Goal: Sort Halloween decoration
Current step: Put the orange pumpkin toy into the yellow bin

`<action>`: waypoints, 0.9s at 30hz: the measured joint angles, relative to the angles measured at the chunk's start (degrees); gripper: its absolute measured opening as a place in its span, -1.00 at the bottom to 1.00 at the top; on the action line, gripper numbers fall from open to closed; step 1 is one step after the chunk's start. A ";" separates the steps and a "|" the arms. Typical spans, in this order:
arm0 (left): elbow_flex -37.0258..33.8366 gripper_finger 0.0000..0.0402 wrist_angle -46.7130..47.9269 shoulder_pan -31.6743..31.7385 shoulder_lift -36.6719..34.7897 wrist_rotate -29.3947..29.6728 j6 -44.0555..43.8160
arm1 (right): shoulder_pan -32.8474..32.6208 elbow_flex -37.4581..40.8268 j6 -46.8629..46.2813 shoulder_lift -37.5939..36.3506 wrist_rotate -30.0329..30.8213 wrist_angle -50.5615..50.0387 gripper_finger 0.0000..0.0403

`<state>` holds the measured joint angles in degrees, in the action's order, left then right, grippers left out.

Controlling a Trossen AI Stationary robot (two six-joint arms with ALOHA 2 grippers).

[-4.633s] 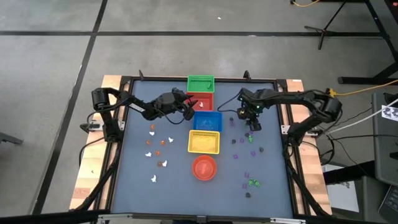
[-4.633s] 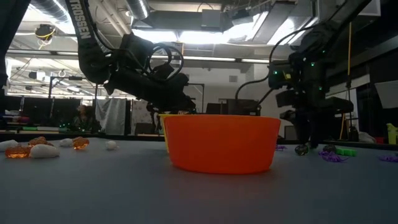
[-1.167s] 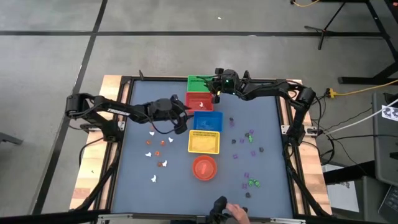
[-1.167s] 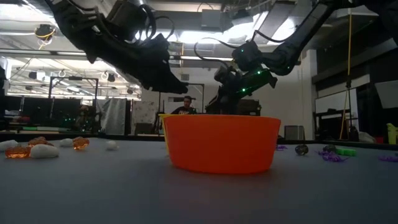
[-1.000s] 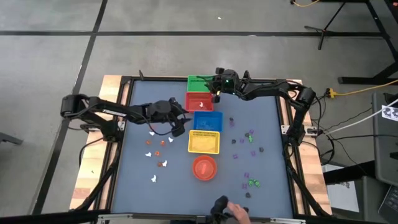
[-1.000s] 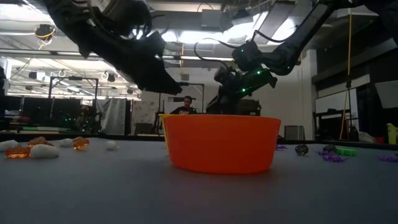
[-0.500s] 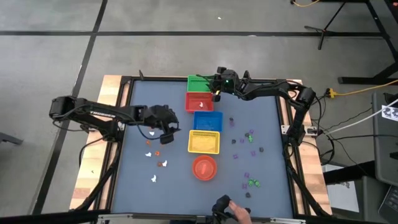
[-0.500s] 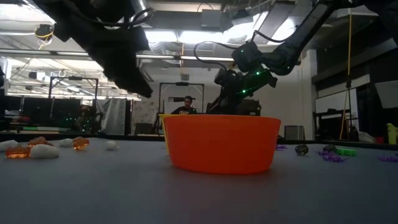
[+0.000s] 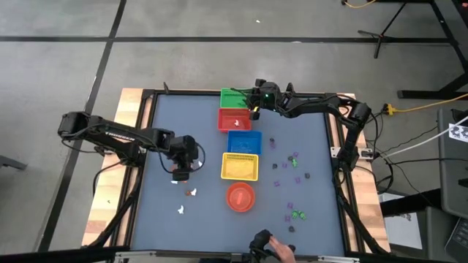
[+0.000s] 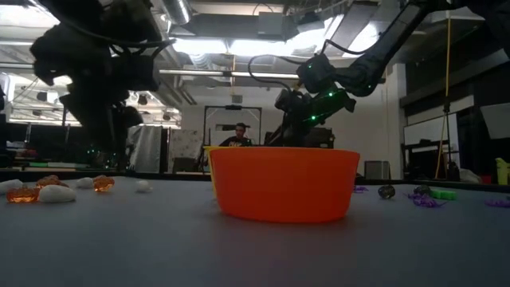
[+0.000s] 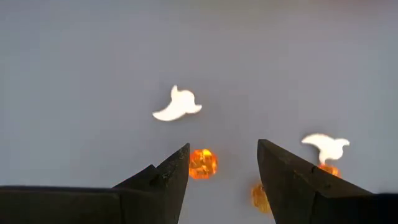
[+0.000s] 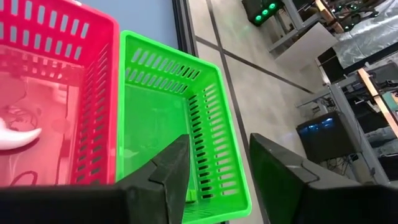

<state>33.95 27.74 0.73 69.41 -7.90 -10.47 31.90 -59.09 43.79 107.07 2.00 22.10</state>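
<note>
The left gripper [image 11: 222,163] hangs with its fingers apart and empty over the white and orange trinkets [image 11: 202,163] on the table to pick one, while the right gripper [image 12: 217,163], fingers apart too, sits over the green basket [image 12: 163,118] for dropping.

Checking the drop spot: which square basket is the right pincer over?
The green plastic basket, at the row's far end; the right pincer hangs open over it.

We see an orange bowl [image 10: 284,183] centred on the surface [image 10: 159,247]. White and orange trinkets [image 10: 48,191] lie far left, purple and green trinkets [image 10: 426,195] far right. Both arms hang dark above.
</note>
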 joint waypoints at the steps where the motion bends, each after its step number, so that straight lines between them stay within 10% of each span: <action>1: 0.00 -0.14 0.26 -0.29 0.00 0.29 0.01 | 0.00 0.00 0.00 0.00 0.00 -0.17 -0.18; 27: -0.02 -0.14 -0.02 -4.28 9.01 6.66 -0.07 | 0.00 0.00 0.00 -0.04 -0.02 -1.32 -0.18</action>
<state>33.93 27.73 -3.55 78.42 -1.23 -10.54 31.90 -59.09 43.79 107.02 1.98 20.78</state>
